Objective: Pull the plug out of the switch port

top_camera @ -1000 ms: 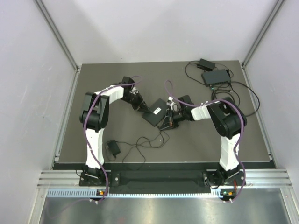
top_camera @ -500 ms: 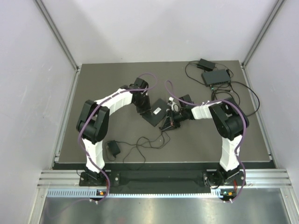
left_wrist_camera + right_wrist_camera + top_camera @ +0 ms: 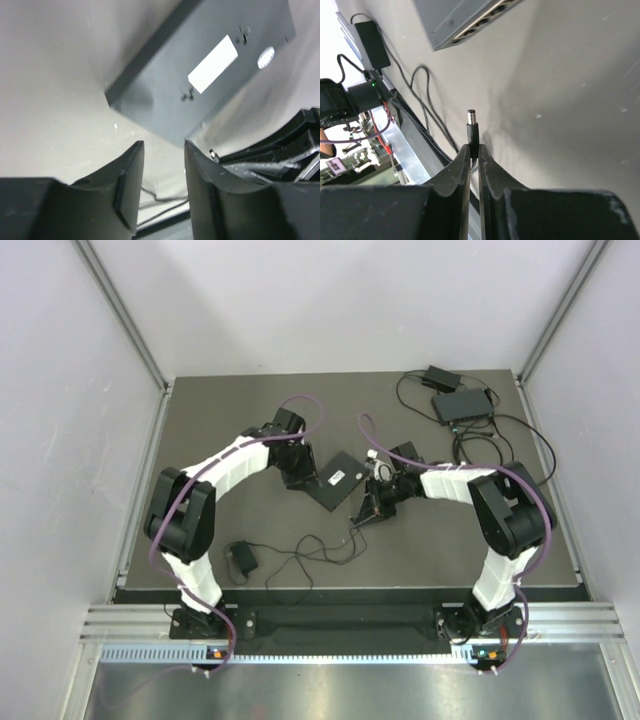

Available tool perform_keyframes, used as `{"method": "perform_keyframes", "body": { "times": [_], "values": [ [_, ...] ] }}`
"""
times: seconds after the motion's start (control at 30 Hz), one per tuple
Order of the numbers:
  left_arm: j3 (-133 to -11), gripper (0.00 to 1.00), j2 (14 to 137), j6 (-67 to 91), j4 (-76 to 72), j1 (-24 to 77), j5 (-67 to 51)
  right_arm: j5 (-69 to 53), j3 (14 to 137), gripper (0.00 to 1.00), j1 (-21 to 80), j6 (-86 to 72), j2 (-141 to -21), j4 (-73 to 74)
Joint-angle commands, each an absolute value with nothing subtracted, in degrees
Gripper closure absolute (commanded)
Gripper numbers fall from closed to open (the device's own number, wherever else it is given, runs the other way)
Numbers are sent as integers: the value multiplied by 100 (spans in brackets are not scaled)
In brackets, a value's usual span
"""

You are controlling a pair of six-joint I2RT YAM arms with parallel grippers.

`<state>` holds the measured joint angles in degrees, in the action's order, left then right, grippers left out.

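As the left jaws have spread off the switch [image 3: 160,90], the right jaws pinch the freed plug [image 3: 472,125]: extraction judged complete.

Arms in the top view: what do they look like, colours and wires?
Both the left arm and right arm have white links and black joints, with a purple cable looping along each. The left end effector has two curved black fingers.
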<state>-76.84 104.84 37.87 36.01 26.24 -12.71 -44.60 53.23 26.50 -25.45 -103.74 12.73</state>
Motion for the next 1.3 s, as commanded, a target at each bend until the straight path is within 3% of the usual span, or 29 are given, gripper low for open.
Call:
{"method": "perform_keyframes", "body": {
  "times": [0.0, 0.13, 0.23, 0.37, 0.77, 0.97, 1.27],
  "values": [
    [-7183, 56, 9968, 3771, 3376, 2628, -1668, -4500, 5309, 93, 2663, -2311, -9994, 1476],
    [-6373, 54, 9371, 3867, 2716, 2707, -2338, -4562, 5335, 90, 2663, -2364, -10011, 1485],
    [-6030, 53, 9150, 3929, 2768, 2786, -2259, -4527, 5396, 81, 2672, -2303, -10020, 1625],
    [-5889, 53, 8921, 4034, 3066, 2935, -1918, -4316, 5396, 59, 2654, -2127, -9897, 1889],
    [-6346, 53, 9052, 3841, 4139, 3946, -291, -3568, 5151, 53, 2443, -1731, -8992, 2558],
    [-6556, 59, 9447, 4007, 4306, 4069, -168, -3516, 5019, 53, 2364, -1784, -8657, 2619],
    [-7162, 59, 10283, 4342, 4825, 4122, -271, -3463, 4747, 53, 2180, -1758, -8332, 2610]
  ]
}}
